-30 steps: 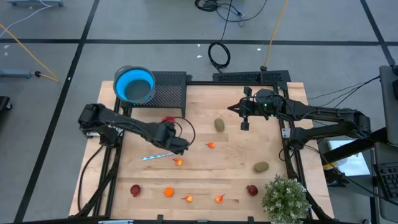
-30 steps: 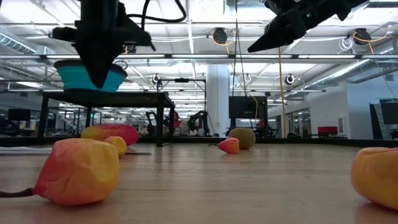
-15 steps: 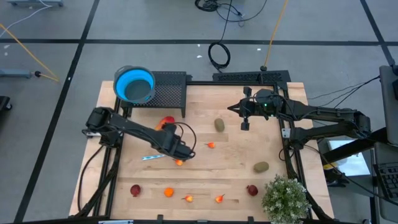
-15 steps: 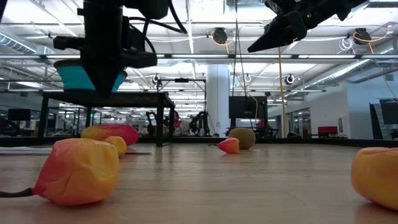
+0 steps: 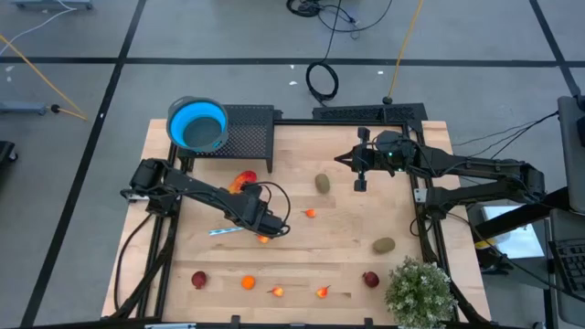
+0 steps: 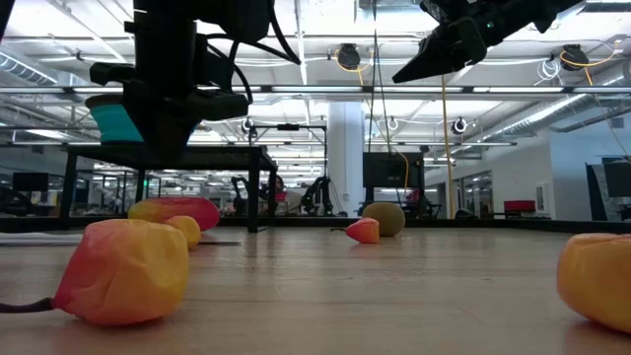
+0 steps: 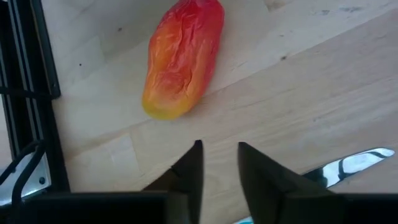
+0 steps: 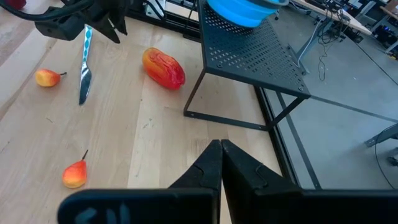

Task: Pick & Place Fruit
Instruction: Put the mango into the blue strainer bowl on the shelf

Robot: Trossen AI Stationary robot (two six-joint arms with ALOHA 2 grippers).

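My left gripper hangs low over the middle of the wooden table, open by a narrow gap with nothing between its fingers. It stands over bare wood, near a small orange fruit and beside the silver knife. The larger orange-red fruit lies on its side on the wood past the fingertips. Two brown kiwis and another small orange fruit lie to the right. My right gripper waits shut, high over the far right of the table.
The blue bowl sits on a black mesh stand at the far left corner. Dark red fruits and several small orange ones lie along the near edge. A potted plant stands at the near right corner.
My left gripper has come down and moved toward the table's near right, tilting further off straight down, and it still stands over bare wood by the knife. No fruit has moved.
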